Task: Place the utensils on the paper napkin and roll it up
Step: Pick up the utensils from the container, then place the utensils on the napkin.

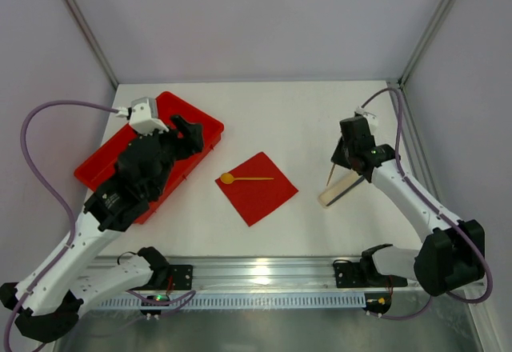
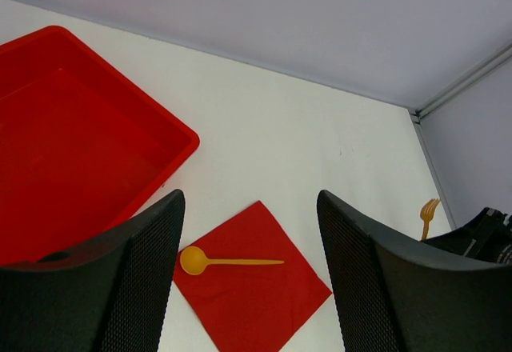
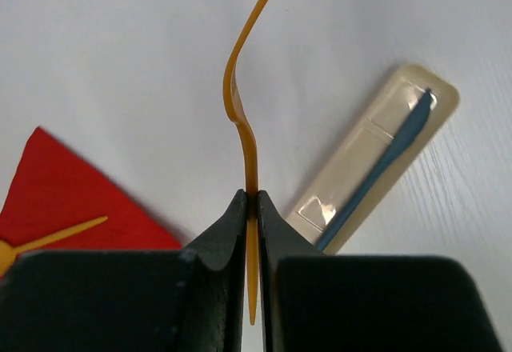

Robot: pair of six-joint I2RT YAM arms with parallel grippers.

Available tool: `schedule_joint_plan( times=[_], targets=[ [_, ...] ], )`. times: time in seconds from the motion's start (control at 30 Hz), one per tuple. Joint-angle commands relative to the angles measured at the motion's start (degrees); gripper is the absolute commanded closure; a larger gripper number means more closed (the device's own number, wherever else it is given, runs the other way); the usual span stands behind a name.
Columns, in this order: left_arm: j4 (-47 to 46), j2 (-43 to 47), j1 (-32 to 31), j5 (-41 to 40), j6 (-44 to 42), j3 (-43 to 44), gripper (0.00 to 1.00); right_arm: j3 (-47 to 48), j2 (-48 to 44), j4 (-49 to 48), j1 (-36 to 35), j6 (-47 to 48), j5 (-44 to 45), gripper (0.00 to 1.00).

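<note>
Right gripper (image 3: 250, 198) is clamped shut on an orange fork (image 3: 240, 104), held edge-on. Paper napkin (image 1: 260, 192) bearing the spoon (image 2: 196, 261) lies to its left. Left gripper (image 2: 250, 208) stands wide, the napkin just ahead.

The left arm (image 1: 120, 200) extends from the near left base toward the far left, wrist pitched forward. The left tool (image 1: 188, 132) has its fingers (image 2: 136, 280) spread wide with nothing between them. The right arm (image 1: 408, 196) reaches from the near right base toward the far side, wrist turned left. The right tool (image 3: 250, 198) is closed, fingertips clamping the thin handle of a fork (image 3: 238, 88).
</note>
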State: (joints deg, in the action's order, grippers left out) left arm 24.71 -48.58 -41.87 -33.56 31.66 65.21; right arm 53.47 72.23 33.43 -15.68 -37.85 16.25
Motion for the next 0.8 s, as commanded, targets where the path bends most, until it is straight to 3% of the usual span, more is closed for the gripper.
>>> schedule_joint_plan(
  times=[0.0,0.13,0.23,0.4,0.77],
  targets=[
    [2.88,1.29,-0.06,-0.53,1.91,0.97,0.30,4.44,-1.40,-8.90,-3.55,16.28,-5.78,0.97],
    [13.07,3.04,-0.06,-7.04,3.94,3.96,0.30,11.02,4.84,-8.56,-8.57,30.68,-5.97,0.96],
    [16.76,6.64,-0.06,-10.19,3.67,4.05,0.28,12.70,8.01,-10.39,-10.68,35.46,-6.67,0.97],
    [17.30,10.43,-0.14,-18.02,-2.91,3.17,0.27,12.62,9.33,-15.67,-12.26,42.75,-9.82,0.96],
    [15.81,9.72,-0.06,-18.73,-9.33,1.33,0.23,17.10,17.15,-12.69,-21.48,64.46,-7.64,0.96]
  ],
)
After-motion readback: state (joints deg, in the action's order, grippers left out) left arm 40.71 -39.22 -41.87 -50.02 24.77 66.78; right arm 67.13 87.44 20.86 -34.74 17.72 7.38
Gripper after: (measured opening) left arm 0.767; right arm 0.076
